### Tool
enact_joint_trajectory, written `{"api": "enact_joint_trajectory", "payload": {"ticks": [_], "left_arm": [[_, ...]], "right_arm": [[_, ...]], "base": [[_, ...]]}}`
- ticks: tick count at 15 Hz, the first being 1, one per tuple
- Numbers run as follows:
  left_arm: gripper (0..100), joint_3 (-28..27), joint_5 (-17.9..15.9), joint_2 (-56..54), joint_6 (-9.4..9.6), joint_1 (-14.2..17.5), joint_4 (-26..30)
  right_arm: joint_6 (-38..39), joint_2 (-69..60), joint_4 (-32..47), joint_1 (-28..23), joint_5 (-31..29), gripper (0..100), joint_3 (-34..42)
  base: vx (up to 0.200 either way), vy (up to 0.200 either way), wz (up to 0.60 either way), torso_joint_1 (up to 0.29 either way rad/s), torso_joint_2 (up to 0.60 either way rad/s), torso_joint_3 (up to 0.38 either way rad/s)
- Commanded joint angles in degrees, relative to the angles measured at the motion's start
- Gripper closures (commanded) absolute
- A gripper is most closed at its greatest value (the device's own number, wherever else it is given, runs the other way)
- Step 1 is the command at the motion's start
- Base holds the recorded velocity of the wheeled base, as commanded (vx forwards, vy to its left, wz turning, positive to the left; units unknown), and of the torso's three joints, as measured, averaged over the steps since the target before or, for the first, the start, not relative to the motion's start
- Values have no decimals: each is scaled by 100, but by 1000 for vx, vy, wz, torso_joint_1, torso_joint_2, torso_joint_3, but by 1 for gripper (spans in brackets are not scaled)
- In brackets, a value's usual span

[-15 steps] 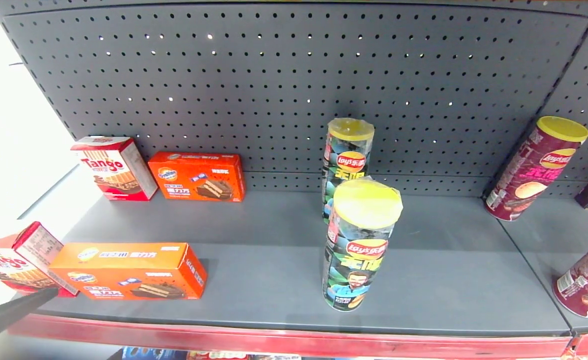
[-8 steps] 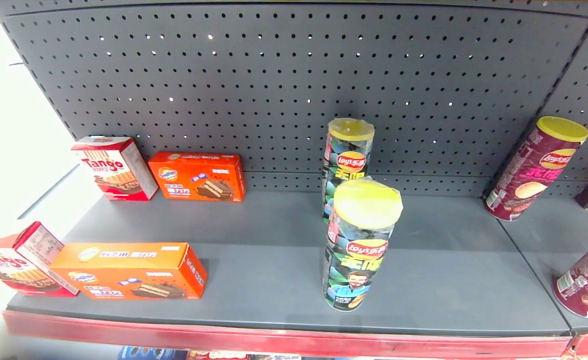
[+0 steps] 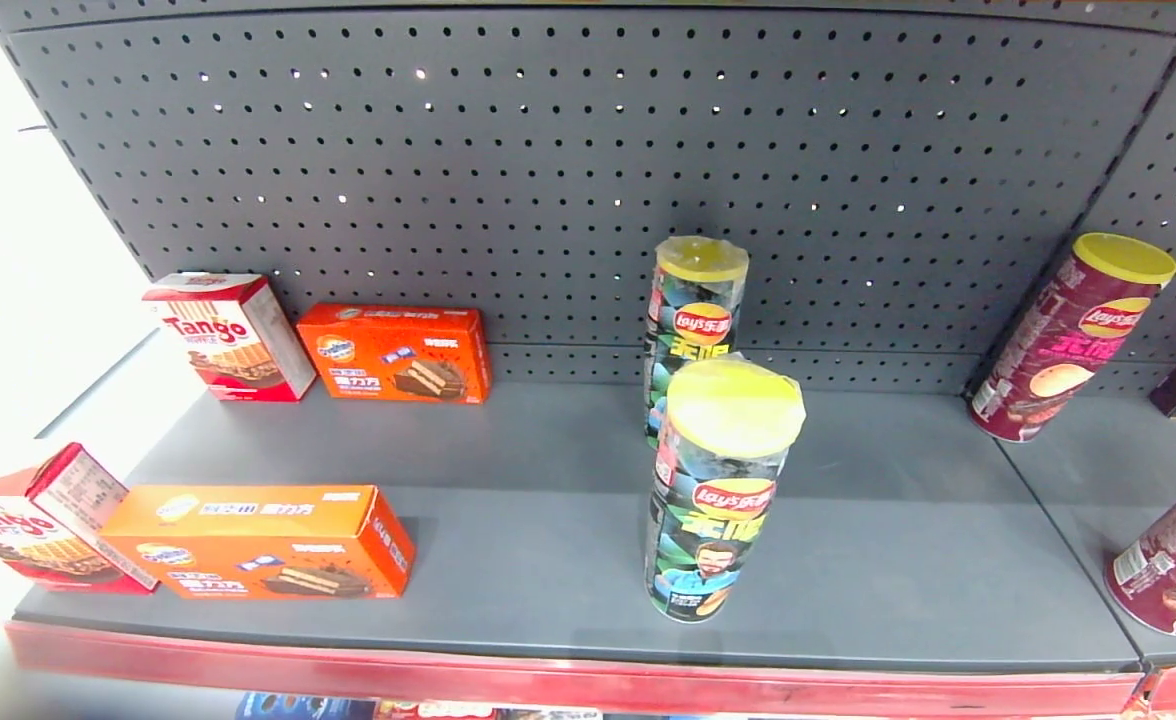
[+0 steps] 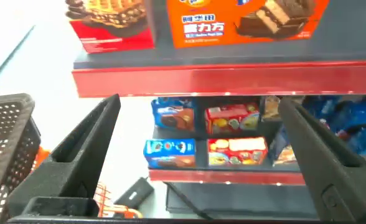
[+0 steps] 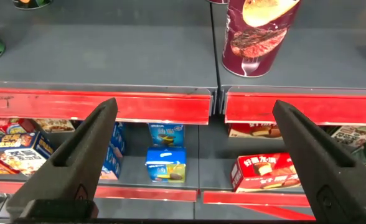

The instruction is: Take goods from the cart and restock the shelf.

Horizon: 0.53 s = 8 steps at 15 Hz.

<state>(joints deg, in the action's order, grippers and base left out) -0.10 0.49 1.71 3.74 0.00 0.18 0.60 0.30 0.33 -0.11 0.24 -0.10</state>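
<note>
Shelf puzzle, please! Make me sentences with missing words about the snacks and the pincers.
The front chip can and the back chip can both have ____ lids.
The shelf has a ____ front edge.
The left pincer and the right pincer are both ____.
Missing words: yellow; red; open.

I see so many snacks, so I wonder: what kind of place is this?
Probably a shop or supermarket aisle. A grey shelf with a red front edge holds chip cans and wafer boxes facing out, and more cookie boxes fill the lower shelves.
</note>
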Motion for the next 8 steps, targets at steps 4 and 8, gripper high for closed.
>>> {"api": "enact_joint_trajectory", "payload": {"ticks": [4,8], "left_arm": [[0,10,-664,-144,92,-18,8],[0,10,-611,-144,39,-18,-1]], "right_arm": [[2,13,2,2,2,0,1],[-7,13,11,2,46,0,1]], "base": [[0,0,0,0,0,0],[0,0,0,0,0,0]]}}
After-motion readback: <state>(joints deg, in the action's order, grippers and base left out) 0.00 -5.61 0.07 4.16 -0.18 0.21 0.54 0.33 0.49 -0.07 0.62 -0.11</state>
